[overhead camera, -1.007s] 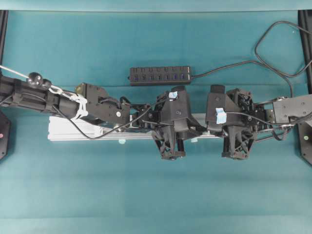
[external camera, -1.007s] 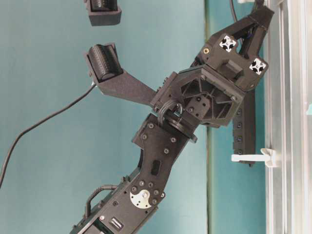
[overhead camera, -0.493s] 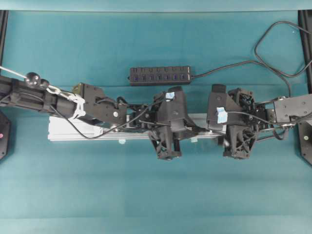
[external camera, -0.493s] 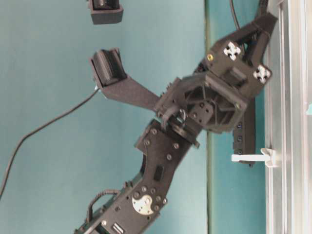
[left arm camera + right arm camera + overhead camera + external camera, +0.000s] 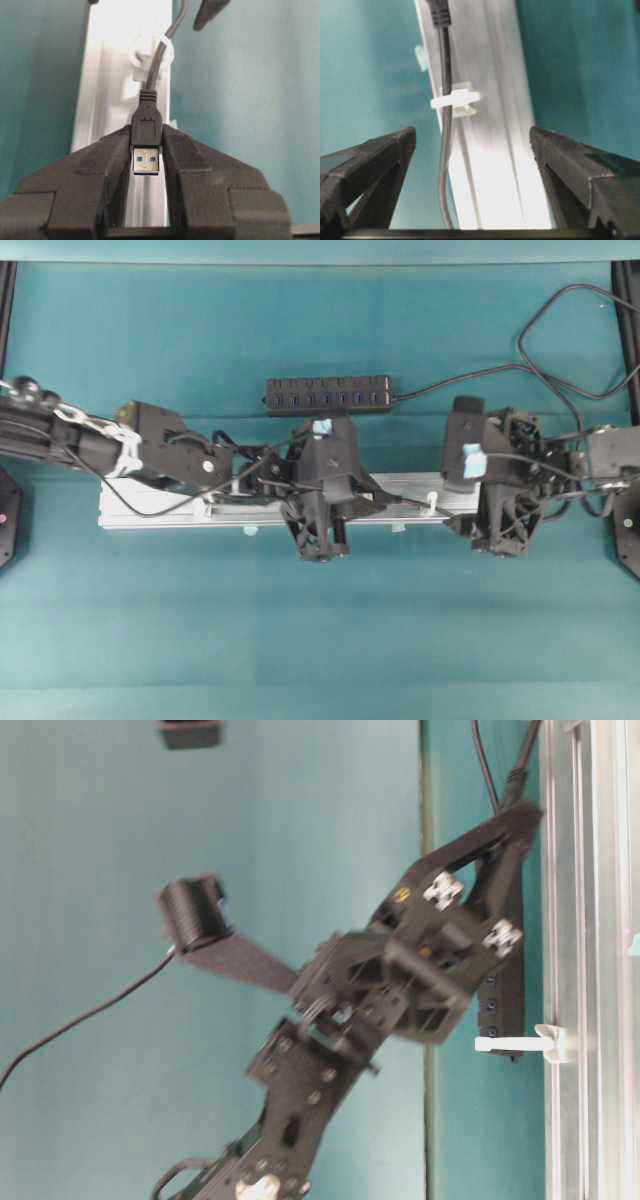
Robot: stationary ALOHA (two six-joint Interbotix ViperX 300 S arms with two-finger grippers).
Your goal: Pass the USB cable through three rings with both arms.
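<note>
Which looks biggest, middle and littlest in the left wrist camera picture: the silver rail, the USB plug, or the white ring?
1. The silver rail looks biggest, running up the picture.
2. The USB plug, pinched in the left tool; it sits nearer the camera, so it looks bigger.
3. The white ring around the cable looks littlest.

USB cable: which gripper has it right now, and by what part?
The left gripper pinches the USB cable by its plug body. The right gripper is open, holding nothing.

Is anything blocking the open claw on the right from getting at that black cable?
Nothing visible does. The right gripper stands open, and the USB cable runs through a white ring on the silver rail, in the clear gap ahead of its fingers.
</note>
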